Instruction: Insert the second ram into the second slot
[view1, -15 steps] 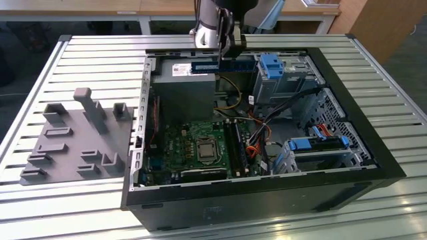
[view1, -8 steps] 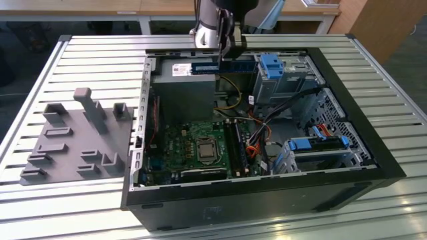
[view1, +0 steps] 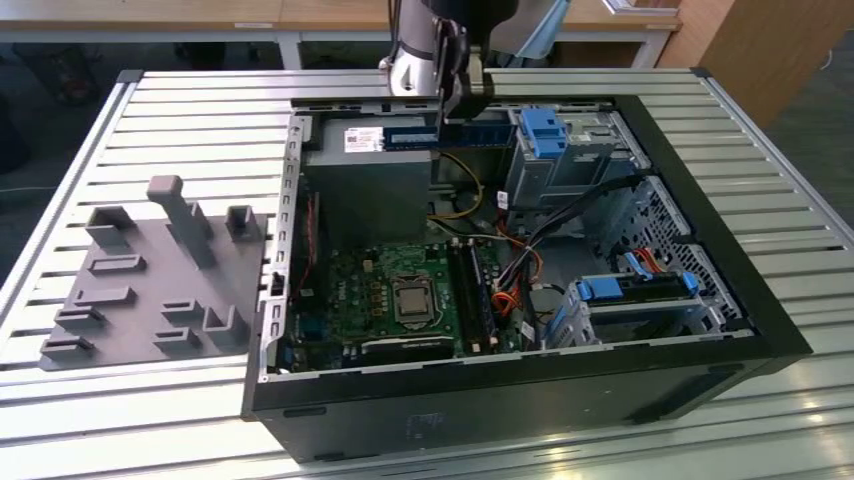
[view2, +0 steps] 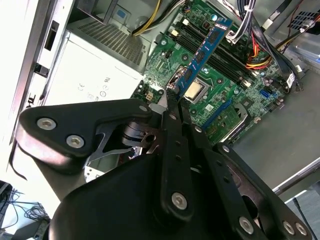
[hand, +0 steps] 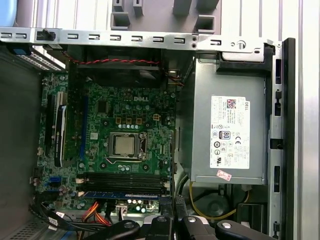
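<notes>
One stick of memory, the second ram (view1: 411, 136), hung in the gripper (view1: 450, 112) above the far end of the open computer case (view1: 747, 300). It sat over the grey power supply (view1: 367, 190), level and edge-down. The pincer was closed on it near mid-length, pressing on its two flat faces. In the second wrist view the gripper (view2: 172, 97) pinched the board edge-on, and the second ram (view2: 202, 52) reached out past the fingertips with its dark chips showing.

The memory slots (view1: 474, 290) lay on the motherboard (view1: 387, 290), well apart from the stick and lower down in the case. In the first wrist view the memory slots (hand: 125, 180) ran in a tight row just beside the processor socket (hand: 125, 145). Which of them counted as the second I could not tell.

From the exterior view, the stick appeared to lie across the run of the slots rather than along it. A good insertion would call for turning it parallel to the chosen slot. It would also need centring between the end latches, with its contact edge square to the opening. Pressure should go straight down and evenly, since a tilted board would likely bind at one end. The loose cables (view1: 514, 255) beside the slots looked like the main snag risk.
</notes>
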